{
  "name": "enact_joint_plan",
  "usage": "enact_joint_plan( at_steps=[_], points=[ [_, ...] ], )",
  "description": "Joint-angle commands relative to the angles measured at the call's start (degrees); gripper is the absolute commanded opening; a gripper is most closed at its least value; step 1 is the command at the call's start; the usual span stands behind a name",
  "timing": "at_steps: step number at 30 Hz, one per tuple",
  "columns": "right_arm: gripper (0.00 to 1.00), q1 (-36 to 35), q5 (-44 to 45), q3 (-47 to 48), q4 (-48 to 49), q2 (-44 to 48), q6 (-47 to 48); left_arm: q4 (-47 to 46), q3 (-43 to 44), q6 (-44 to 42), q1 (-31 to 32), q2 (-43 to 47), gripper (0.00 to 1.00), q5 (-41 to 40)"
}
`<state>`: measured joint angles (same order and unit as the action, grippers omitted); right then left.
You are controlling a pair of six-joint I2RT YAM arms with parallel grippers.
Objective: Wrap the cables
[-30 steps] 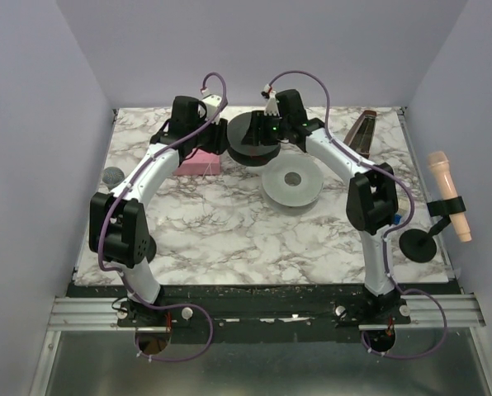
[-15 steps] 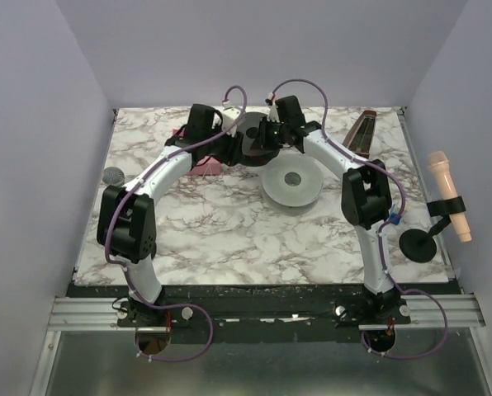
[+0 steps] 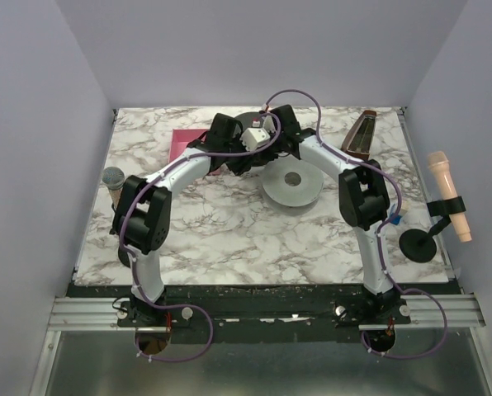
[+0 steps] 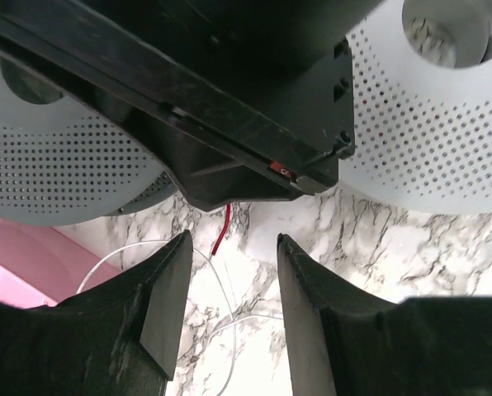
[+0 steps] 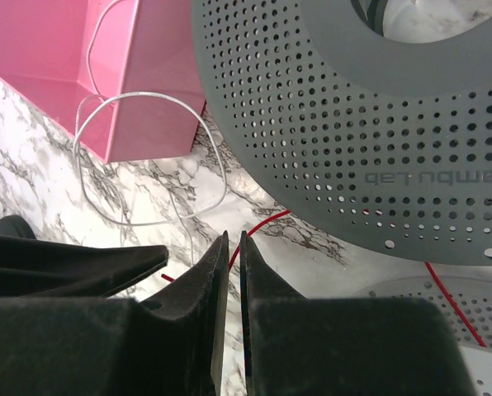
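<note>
1. Fingers of right gripper (image 5: 232, 257) are pressing almost together and pinching the red cable (image 5: 264, 224). Fingers of left gripper (image 4: 234, 247) are standing well apart and holding nothing.
2. Dark spool (image 5: 353, 107) is showing raised lettering, upside down in the right wrist view and cut by the frame edge, reading "ambu Lab".
3. Left arm (image 3: 176, 177) and right arm (image 3: 333, 157) are reaching to the far middle of the table (image 3: 213, 223), wrists meeting.
4. Pink box (image 5: 81, 58) is holding part of a white wire (image 5: 147, 97), which is looping out onto the marble.
5. Cable is running from the pinch under the dark spool's rim and across a pale spool (image 5: 411, 318).
</note>
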<state>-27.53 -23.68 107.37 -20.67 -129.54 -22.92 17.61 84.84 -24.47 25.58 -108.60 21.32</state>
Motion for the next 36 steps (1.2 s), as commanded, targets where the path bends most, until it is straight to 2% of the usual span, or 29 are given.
enact_joint_plan(
  at_steps=[1, 6, 11, 14, 18, 31, 36],
  points=[
    [0.17, -0.2, -1.4, -0.6, 0.7, 1.0, -0.5, 2.3, 1.3, -6.2, 1.3, -2.1, 0.52, -3.1],
    [0.17, -0.2, -2.0, -0.6, 1.1, 0.9, -0.7, -1.1, 1.9, -5.2, 1.6, -2.9, 0.45, -6.1],
    [0.16, -0.2, -2.0, -0.7, 1.1, 0.9, -0.8, 0.0, 3.4, -6.5, 2.2, -4.6, 0.38, -6.3],
    [0.16, -0.2, -2.2, -0.8, 1.2, 0.9, -0.7, 0.7, 4.1, -6.5, 2.2, -5.5, 0.25, -6.4],
    [0.15, -0.2, -2.6, -0.8, 1.3, 1.0, -0.9, 0.9, 4.2, -5.9, 2.2, -5.5, 0.00, -5.4],
    [0.16, 0.5, 1.2, -1.9, 1.4, 7.1, -0.4, 3.3, -4.3, -2.0, 1.9, 0.2, 0.00, -0.9],
    [0.18, 1.9, 3.0, -3.9, 1.4, 12.2, -0.4, 2.6, -10.4, 1.6, 1.9, 3.0, 0.00, 4.6]
  ],
)
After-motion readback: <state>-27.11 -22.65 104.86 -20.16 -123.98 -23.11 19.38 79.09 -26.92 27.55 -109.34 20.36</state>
